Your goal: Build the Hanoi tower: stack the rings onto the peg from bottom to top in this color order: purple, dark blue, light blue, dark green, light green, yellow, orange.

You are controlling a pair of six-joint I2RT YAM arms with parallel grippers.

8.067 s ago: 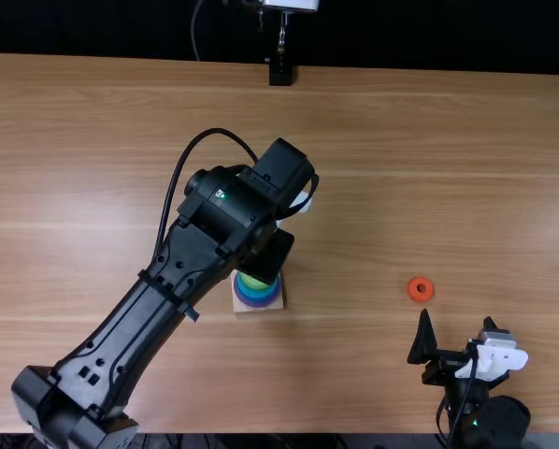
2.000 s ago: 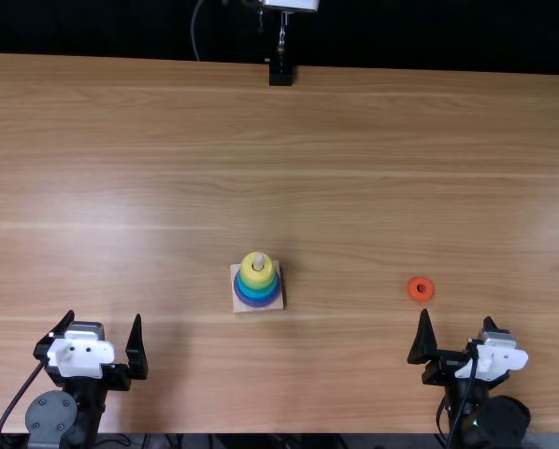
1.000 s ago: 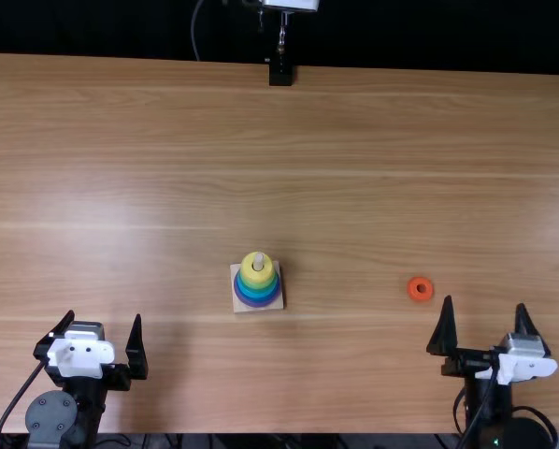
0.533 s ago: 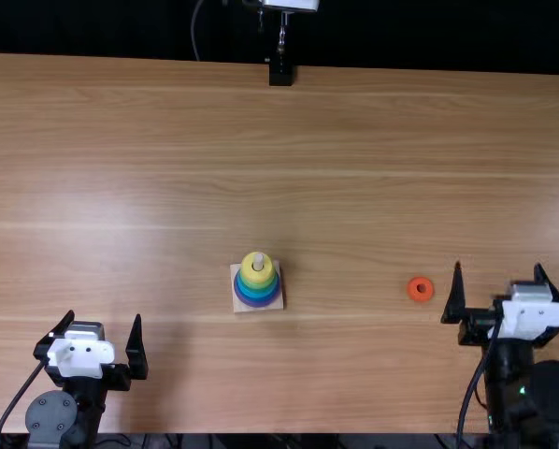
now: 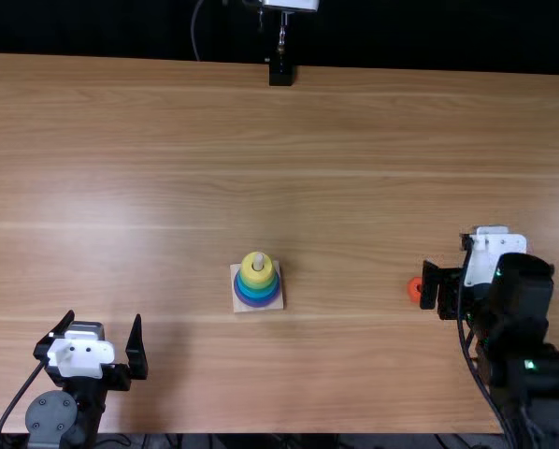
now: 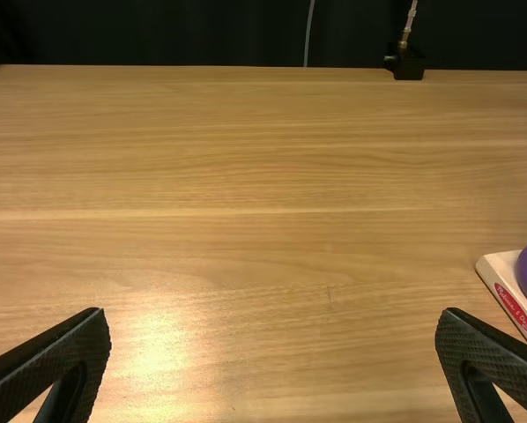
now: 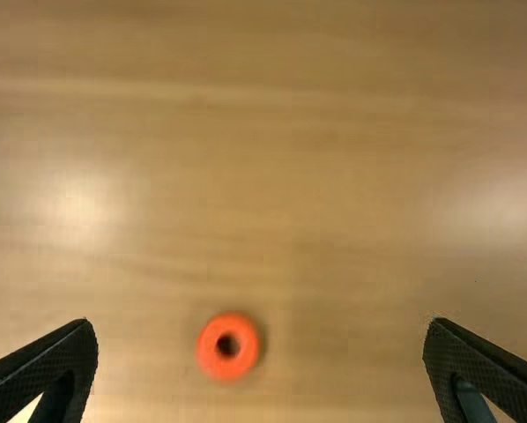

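Looking at the orange ring (image 7: 209,352), we see it flat on the table (image 5: 373,140), in the near part and well to the right of the tower, partly under the right gripper (image 7: 262,324) as seen from above. We judge it to be light and stiff, perhaps of painted wood or hard plastic, so a firm pinch should not change its shape. Its surface looks smooth and its edge is round, so it may slip or roll out if we press too high or on one side only. For this reason, we should take it across its full width, low on the outer wall, with the hole free for the peg (image 5: 258,261). The two fingers of the right gripper stand wide apart with nothing between them, and the ring seems closer to one finger's line than to the other's, so we should centre it before we squeeze. The left gripper (image 5: 105,316), at the near left, is also spread wide and empty. The yellow ring (image 5: 247,271) is on top of the stack, on its pale base (image 5: 236,271), so we should lower the orange one level and release it gently.
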